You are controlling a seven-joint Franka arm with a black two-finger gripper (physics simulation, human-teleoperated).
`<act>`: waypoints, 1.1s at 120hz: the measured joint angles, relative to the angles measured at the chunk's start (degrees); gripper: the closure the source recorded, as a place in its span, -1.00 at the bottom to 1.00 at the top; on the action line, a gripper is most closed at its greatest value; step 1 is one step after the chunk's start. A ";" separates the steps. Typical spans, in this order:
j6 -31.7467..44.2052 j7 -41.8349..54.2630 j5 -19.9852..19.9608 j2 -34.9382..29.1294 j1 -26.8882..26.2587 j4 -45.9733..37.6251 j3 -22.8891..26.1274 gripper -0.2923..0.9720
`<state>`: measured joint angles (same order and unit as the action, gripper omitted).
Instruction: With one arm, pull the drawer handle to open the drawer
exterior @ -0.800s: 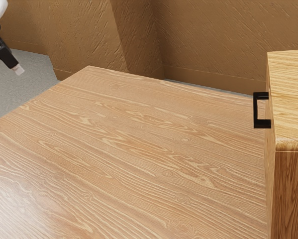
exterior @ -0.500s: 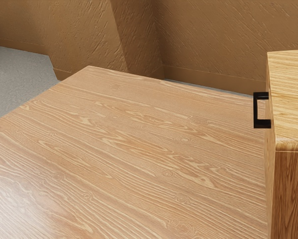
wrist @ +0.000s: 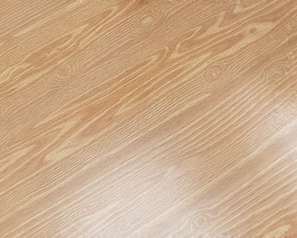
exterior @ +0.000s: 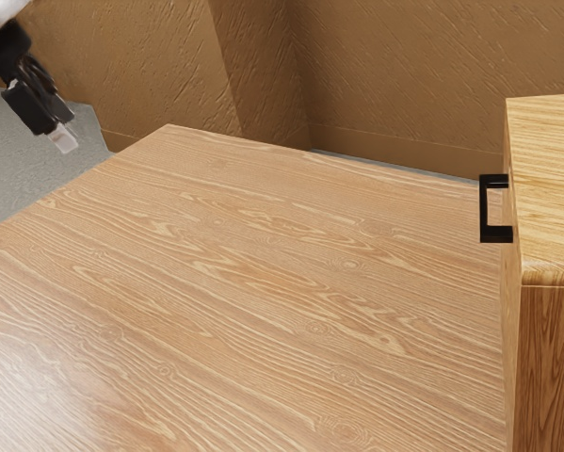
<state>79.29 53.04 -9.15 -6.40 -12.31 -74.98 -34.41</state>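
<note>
Black handle [exterior: 494,208]: untouched, far across the worktop [exterior: 263,282] from my tool [exterior: 57,132].
Change: tool has swung back into sight.
Tool opening: I cannot tell.
Meaning: approach barely begun.

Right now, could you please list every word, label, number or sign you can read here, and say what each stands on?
None: there is no text to read.
The wooden table, the cabinet, its black drawer handle and the wall bear no writing, label or number.
</note>
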 joint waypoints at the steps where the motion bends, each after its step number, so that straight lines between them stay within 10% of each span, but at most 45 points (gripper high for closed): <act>1: -0.01 -0.25 0.05 -0.96 -0.05 -1.66 0.18 -0.49; 18: 4.75 -6.50 5.51 -15.81 -1.66 -25.75 5.90 -0.50; 56: 4.30 -38.57 4.36 -20.72 4.78 -30.82 17.00 -0.50; 77: 5.33 -51.54 0.64 -13.56 7.90 -22.39 19.47 -0.50; 96: 8.27 -59.20 -6.69 -7.13 21.26 -17.27 34.91 -0.50; 132: 17.28 -68.19 -17.10 -0.62 23.41 -16.76 42.15 -0.50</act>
<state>96.56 -15.15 -26.25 -7.02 11.11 -91.74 7.74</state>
